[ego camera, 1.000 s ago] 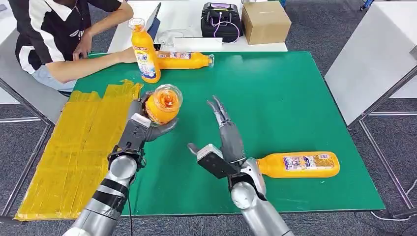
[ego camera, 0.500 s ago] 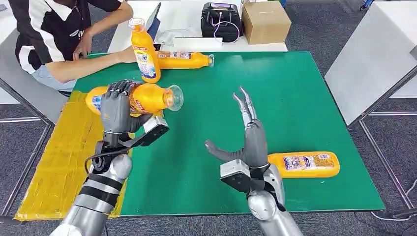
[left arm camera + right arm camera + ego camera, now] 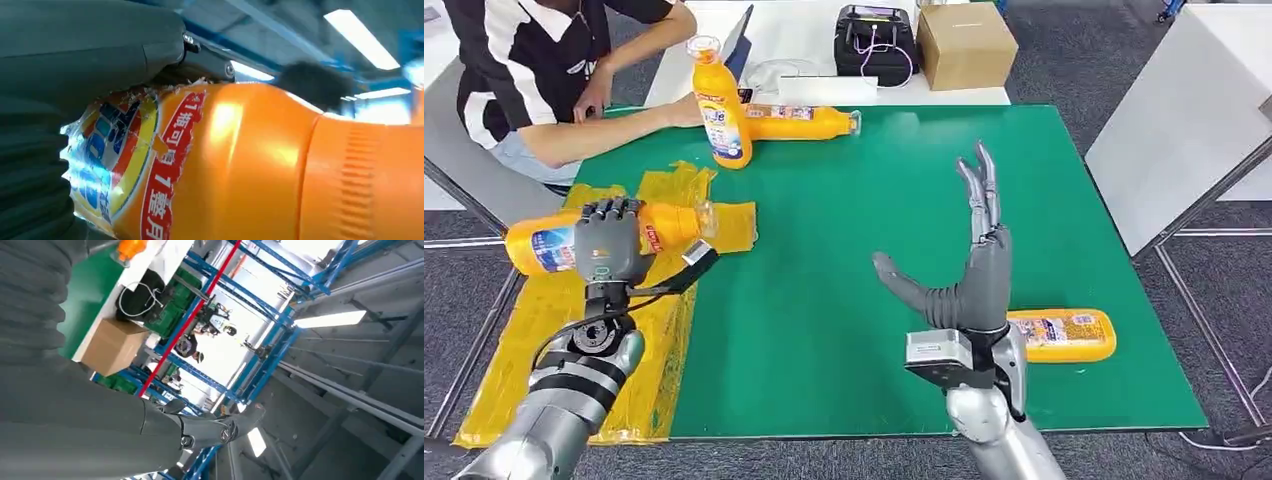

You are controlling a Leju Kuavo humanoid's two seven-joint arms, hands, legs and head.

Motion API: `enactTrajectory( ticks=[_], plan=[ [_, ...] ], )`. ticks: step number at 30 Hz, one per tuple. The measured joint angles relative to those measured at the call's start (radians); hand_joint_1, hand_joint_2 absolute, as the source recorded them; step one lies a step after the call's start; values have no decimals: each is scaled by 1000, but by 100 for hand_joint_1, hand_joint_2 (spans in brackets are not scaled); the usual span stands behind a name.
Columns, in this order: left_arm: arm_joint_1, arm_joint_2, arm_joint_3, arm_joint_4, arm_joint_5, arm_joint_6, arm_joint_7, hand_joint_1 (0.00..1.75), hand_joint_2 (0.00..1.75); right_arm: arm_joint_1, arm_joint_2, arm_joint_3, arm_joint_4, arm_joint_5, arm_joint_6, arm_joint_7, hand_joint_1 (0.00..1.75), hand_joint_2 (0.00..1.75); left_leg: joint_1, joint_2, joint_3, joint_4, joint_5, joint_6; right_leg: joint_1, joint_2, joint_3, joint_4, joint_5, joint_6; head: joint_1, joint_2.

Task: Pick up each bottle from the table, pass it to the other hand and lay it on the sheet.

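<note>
Currently left hand (image 3: 607, 243) grips bottle (image 3: 544, 243) over sheet (image 3: 554, 350); overhanging base risks rolling off. Right hand (image 3: 969, 275) spread, empty.

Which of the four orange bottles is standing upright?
The bottle by the person's forearm, at the mat's far edge. The one behind it, the held one and the near-right one are all horizontal.

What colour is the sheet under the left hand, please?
Yellow sheet, clearest in the head view.

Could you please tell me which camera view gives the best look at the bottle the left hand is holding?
The head view: the whole bottle lies sideways in the left hand over the yellow sheet. The left wrist view gives a label close-up.
</note>
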Motion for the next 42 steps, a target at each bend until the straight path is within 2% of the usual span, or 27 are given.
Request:
enactTrajectory(
  ticks=[11, 14, 15, 16, 17, 26, 32, 38, 42],
  plan=[
    [-70, 4, 3, 260, 3, 2, -24, 175, 175, -29, -9, 5, 5, 0, 1, 10, 0, 175, 0, 1, 0, 0, 0, 0, 0, 0, 0, 0, 0, 0, 0, 0],
    [-81, 2, 10, 322, 46, 2, -65, 175, 175, -35, -8, 5, 13, 5, 2, 17, 0, 175, 0, 1, 0, 0, 0, 0, 0, 0, 0, 0, 0, 0, 0, 0],
    [-83, 0, 17, 339, 68, 2, -93, 155, 175, -37, -8, 5, 17, 6, 3, 21, 0, 175, 0, 1, 0, 0, 0, 0, 0, 0, 0, 0, 0, 0, 0, 0],
    [-85, -4, 27, 357, 95, 2, -126, 10, 175, -40, -8, 5, 21, 9, 4, 23, 0, 175, 0, 1, 0, 0, 0, 0, 0, 0, 0, 0, 0, 0, 0, 0],
    [-86, -9, 38, 370, 117, 2, -152, 0, 175, -43, -7, 6, 25, 10, 4, 25, 0, 175, 0, 1, 0, 0, 0, 0, 0, 0, 0, 0, 0, 0, 0, 0],
    [-119, -60, 143, 440, 251, -61, -287, 0, 175, -57, 10, 25, 69, 23, 22, 37, 0, 175, 0, 0, 1, 0, 0, 0, 0, 0, 1, 0, 0, 0, 0, 0],
    [-127, -80, 183, 456, 269, -87, -307, 0, 175, -64, 18, 29, 89, 27, 31, 40, 0, 175, 0, 0, 2, 0, 0, 0, 0, 0, 3, 0, 0, 0, 0, 0],
    [-158, -87, 219, 471, 328, -252, -327, 0, 175, -64, 20, 28, 95, 33, 37, 43, 0, 175, 0, -1, 5, 0, 0, 0, 0, 0, 6, 0, 0, 0, 0, 0],
    [-165, -90, 244, 472, 355, -277, -352, 0, 175, -64, 20, 28, 95, 34, 37, 43, 0, 175, 0, 0, 9, 0, -1, 0, 0, 0, 9, 0, 0, 0, 0, 0]
  ],
)
